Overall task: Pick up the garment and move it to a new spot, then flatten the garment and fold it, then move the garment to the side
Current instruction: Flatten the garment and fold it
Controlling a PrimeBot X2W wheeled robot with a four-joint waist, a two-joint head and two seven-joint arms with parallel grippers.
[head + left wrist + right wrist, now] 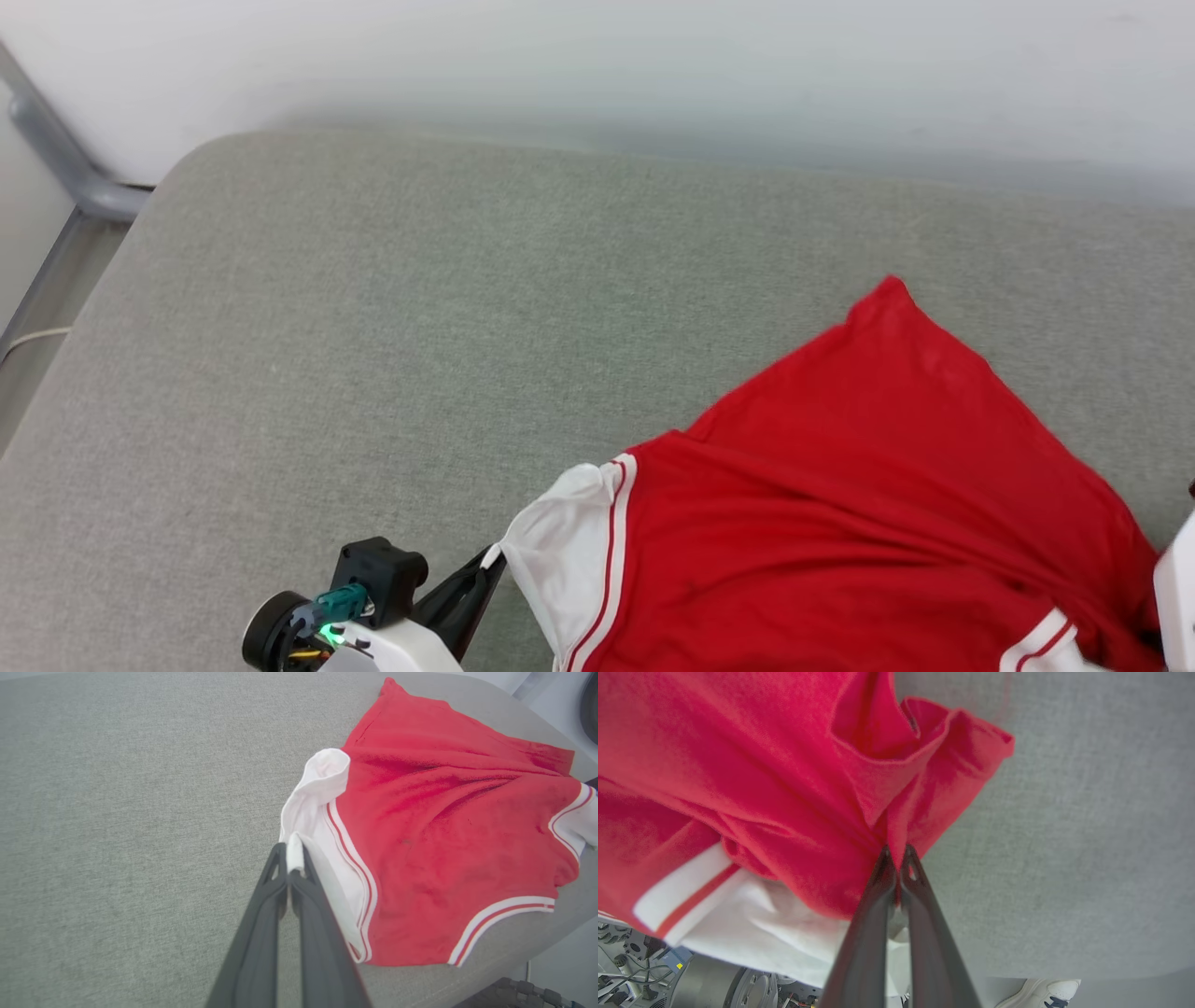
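From the head camera, the garment (887, 485) lies back-side up on the near right part of the grey cushion (373, 327), spread but creased, with its far corner pointing towards the cushion's middle. The left gripper (485, 565) meets the tip of the white sleeve (560, 551) close to the cushion's front edge. The step in hand looks like spreading and flattening the garment where it lies, on the right part of the cushion. In the left wrist view the fingers are closed on a thin tab of the sleeve's edge. That bite is shallow, so the pull should be slow and steady, as a jerk could pull the hem free. In the right wrist view the right gripper (896, 856) has its fingers pressed together on a bunched fold of red cloth just inside the cushion's front edge. A pale shoe (1045, 994) shows on the floor beyond that edge. Because one hold is on a sleeve and the other on body fabric, the left arm should keep its hold while the right lets go and takes a new one. They should also draw apart gently so the cloth spreads flat on the cushion.
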